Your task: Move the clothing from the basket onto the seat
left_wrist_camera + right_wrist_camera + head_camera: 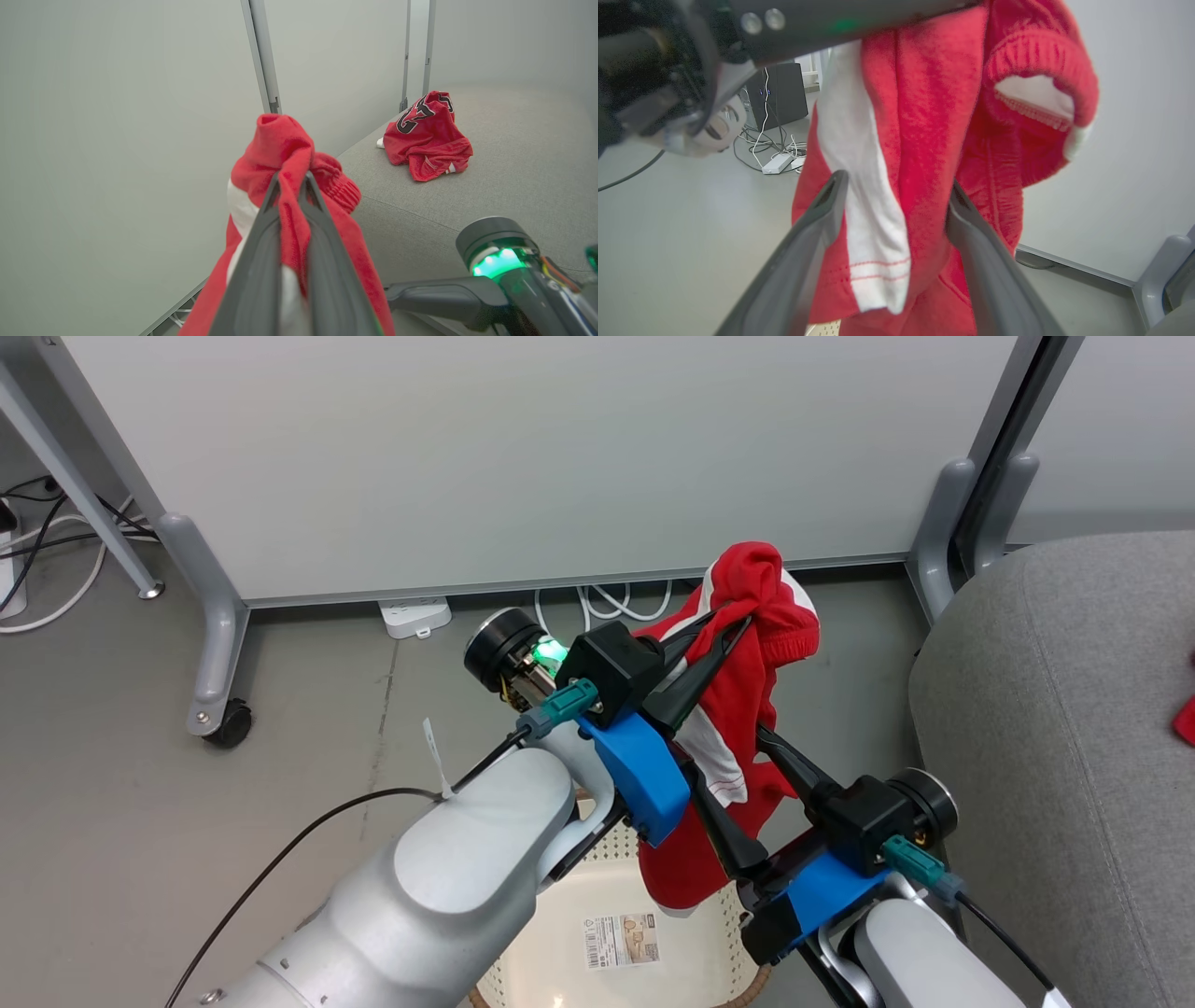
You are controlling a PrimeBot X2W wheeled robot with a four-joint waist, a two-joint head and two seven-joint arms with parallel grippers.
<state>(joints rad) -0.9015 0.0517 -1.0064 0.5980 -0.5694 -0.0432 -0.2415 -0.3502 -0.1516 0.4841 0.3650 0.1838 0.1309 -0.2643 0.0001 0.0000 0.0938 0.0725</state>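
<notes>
My left gripper (719, 639) is shut on the striped red garment (747, 607), holding it up above the basket (560, 915). In the left wrist view the cloth bunches over the pinched fingertips (308, 179). The garment's broad white stripe (864, 196) hangs down between the fingers of my open right gripper (896, 191), which stands lower right of the left one (728, 756). The red jersey (427, 135) with black-and-white lettering lies crumpled on the grey seat (514, 163). The seat (1055, 709) sits to the right of the basket. The basket's bottom shows a paper label (621, 938).
White partition panels (523, 457) on grey legs with a caster (229, 723) stand behind. A power strip (415, 614) and white cables (607, 602) lie on the grey floor at their foot. A black cable (280, 868) trails from my left arm.
</notes>
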